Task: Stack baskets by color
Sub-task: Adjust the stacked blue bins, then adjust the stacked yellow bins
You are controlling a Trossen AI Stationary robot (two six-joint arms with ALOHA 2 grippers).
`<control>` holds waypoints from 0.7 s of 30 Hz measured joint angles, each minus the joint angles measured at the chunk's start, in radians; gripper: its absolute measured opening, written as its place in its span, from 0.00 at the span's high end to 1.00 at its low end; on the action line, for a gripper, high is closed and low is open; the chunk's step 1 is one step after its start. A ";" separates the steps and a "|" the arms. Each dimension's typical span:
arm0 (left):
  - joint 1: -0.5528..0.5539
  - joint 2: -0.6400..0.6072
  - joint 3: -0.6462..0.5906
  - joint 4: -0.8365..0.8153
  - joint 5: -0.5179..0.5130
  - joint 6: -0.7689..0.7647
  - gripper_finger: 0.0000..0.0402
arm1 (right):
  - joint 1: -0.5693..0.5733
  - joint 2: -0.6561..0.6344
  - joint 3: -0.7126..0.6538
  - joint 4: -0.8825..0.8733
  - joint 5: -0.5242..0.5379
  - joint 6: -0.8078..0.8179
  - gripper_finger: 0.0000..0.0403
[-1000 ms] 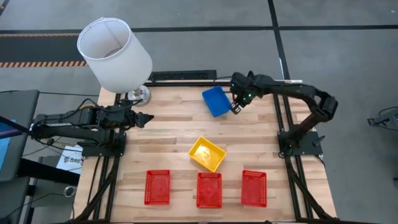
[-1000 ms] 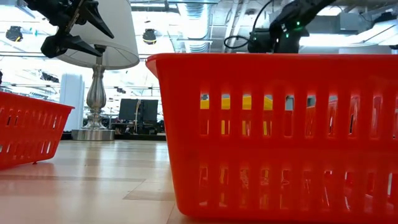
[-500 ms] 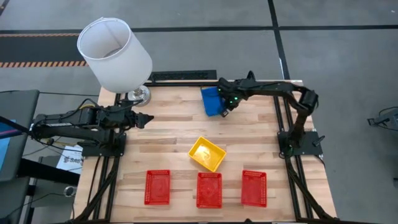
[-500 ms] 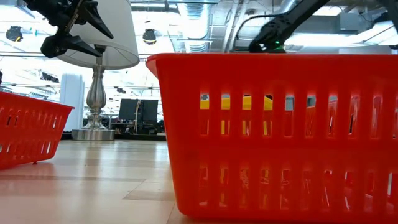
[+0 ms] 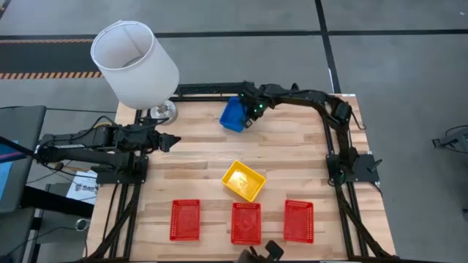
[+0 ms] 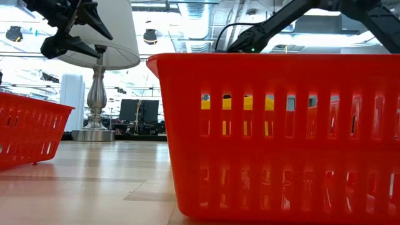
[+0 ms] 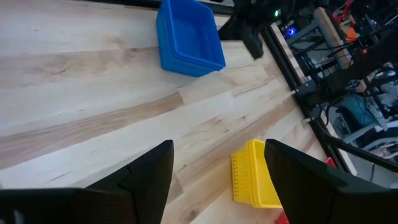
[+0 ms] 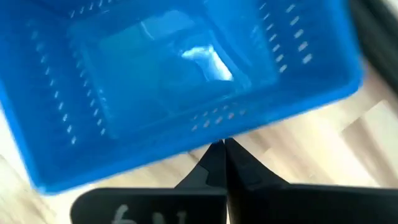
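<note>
Blue perforated plastic basket (image 5: 232,115) on plank wood — right gripper (image 5: 249,119) clenched beside it; left gripper (image 5: 170,142) spread, empty.

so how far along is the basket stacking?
Done: nothing stacked yet; the blue basket and yellow basket each show as a single basket. In hand: right gripper, fingers shut, is against the blue basket's edge at the table's far side. Left: three red baskets sit apart in a row, unstacked. Left gripper waits open.
</note>
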 joint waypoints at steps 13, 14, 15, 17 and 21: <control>0.000 0.000 0.000 -0.030 0.064 0.039 0.40 | 0.140 -0.218 0.091 -0.287 -0.100 0.080 0.99; 0.000 0.000 0.000 -0.030 0.065 0.044 0.40 | 0.185 -0.237 0.090 -0.313 -0.103 0.105 0.99; 0.000 0.000 0.000 -0.029 0.065 0.047 0.40 | 0.233 -0.256 0.089 -0.329 -0.103 0.136 0.99; 0.000 0.000 0.000 -0.030 0.065 0.048 0.40 | 0.328 -0.285 0.090 -0.326 -0.102 0.199 0.99; 0.000 0.000 0.000 -0.029 0.065 0.049 0.40 | 0.508 -0.275 0.090 -0.263 -0.089 0.299 0.99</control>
